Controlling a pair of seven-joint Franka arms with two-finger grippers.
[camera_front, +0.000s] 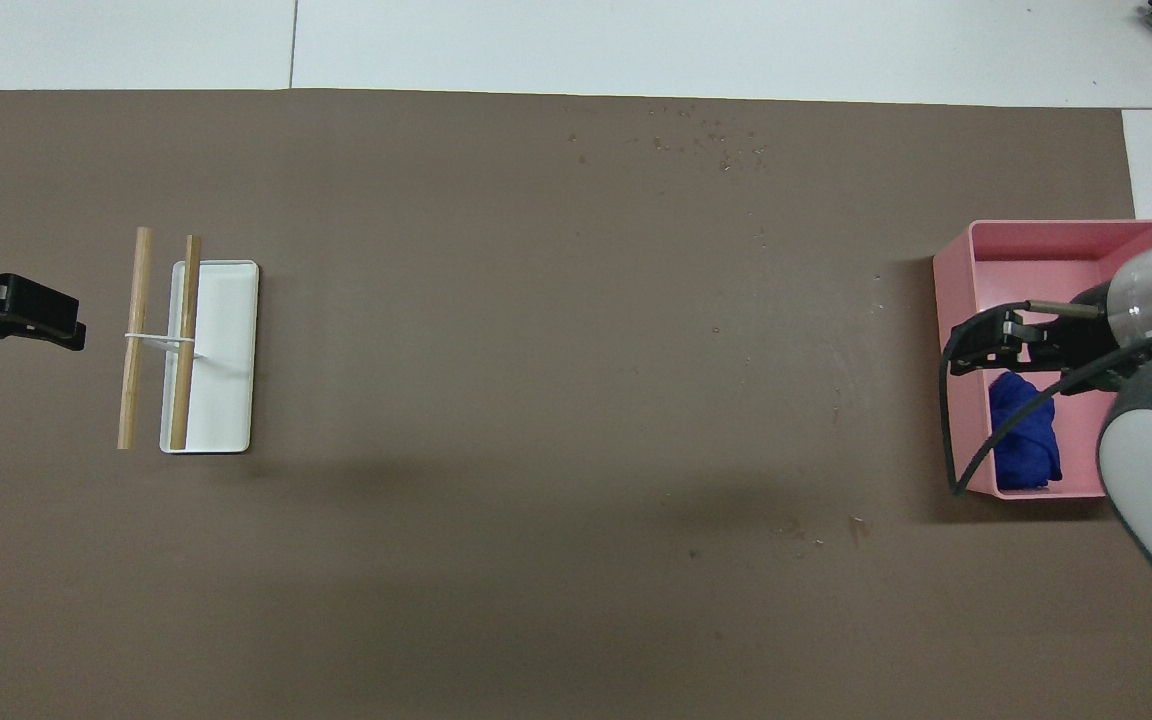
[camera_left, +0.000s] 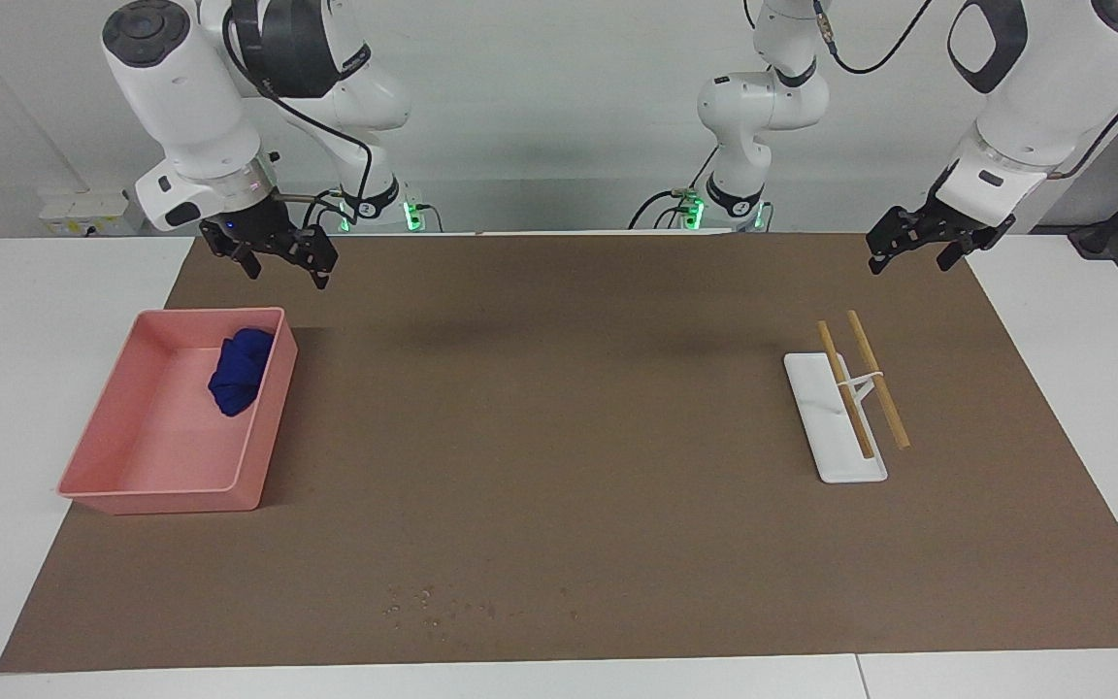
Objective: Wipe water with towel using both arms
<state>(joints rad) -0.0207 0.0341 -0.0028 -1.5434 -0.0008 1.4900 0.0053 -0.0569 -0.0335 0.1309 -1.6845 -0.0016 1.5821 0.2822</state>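
A flat matte brown mat (camera_left: 569, 466) covers most of the white bench (camera_left: 45, 320). Near its edge farthest from the robots lies the water (camera_left: 433, 604), a loose scatter of tiny pale droplets; at this range single drops are hard to make out.

Toward the right arm's end stands a shallow pink plastic tray (camera_left: 147, 500) with smooth walls and rounded corners. In it, against the wall that faces the mat's middle and in the half nearer the robots, sits a crumpled dark-blue towel (camera_left: 239, 371), soft and bunched into a lump.

Toward the left arm's end lies a thin white rectangular base (camera_left: 845, 466) carrying a small rack of two parallel round wooden rods (camera_left: 877, 379) joined by a white crosspiece; one rod runs over the base, the other just off its edge.

No readable writing shows on any of these.

The right pincer (camera_left: 282, 254) hangs in the air over the tray's end nearest the robots, its black fingers spread apart and holding nothing; in the facing view the towel sits at about six o'clock from it and the water lower, near five o'clock, well apart. The left pincer (camera_left: 918, 245) hangs over the mat's short end near the rack, fingers likewise spread and holding nothing; the water lies toward seven o'clock from it, well apart.
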